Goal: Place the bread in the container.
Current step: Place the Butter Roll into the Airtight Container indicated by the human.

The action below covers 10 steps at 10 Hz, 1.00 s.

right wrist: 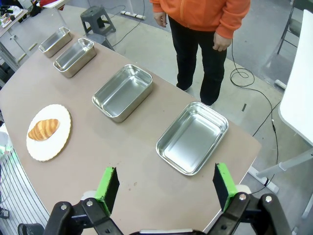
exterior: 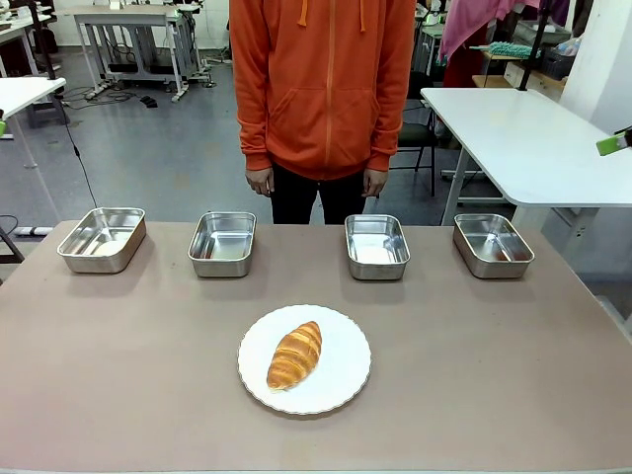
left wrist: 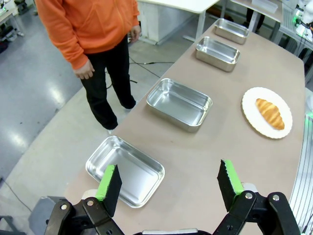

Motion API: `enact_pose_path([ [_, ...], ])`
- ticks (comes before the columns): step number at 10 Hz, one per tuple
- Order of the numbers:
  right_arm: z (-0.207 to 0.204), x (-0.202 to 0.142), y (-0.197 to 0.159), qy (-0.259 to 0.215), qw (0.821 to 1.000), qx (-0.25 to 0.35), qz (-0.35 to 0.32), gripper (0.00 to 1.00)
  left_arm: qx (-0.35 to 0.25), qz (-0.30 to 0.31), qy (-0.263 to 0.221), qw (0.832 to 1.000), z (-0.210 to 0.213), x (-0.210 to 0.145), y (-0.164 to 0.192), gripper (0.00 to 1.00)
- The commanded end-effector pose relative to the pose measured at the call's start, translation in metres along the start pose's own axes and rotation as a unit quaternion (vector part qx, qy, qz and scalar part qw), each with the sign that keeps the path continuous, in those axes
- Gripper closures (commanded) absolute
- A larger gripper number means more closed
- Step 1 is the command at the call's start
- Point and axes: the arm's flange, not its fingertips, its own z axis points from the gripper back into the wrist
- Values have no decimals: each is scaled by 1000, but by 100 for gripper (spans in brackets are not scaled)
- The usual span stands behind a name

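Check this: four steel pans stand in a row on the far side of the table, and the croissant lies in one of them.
Wrong in one point: the croissant lies on the round white plate, nearer the robot, as the front view shows. The four pans stand as you say.

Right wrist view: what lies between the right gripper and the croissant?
Bare brown tabletop, seen in the right wrist view, separates the right gripper from the croissant on its white plate; the steel pans sit aside.

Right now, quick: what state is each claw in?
Left claw: open, holding nothing.
Right claw: open, holding nothing.
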Motion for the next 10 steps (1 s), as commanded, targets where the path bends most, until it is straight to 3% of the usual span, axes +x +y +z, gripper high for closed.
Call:
enact_pose_path([
  [1,-1,1,0,-8,1000,4,1,0,0,-3,2,1000,0,1,-1,0],
  [10,-1,1,0,-8,1000,4,1,0,0,-3,2,1000,0,1,-1,0],
])
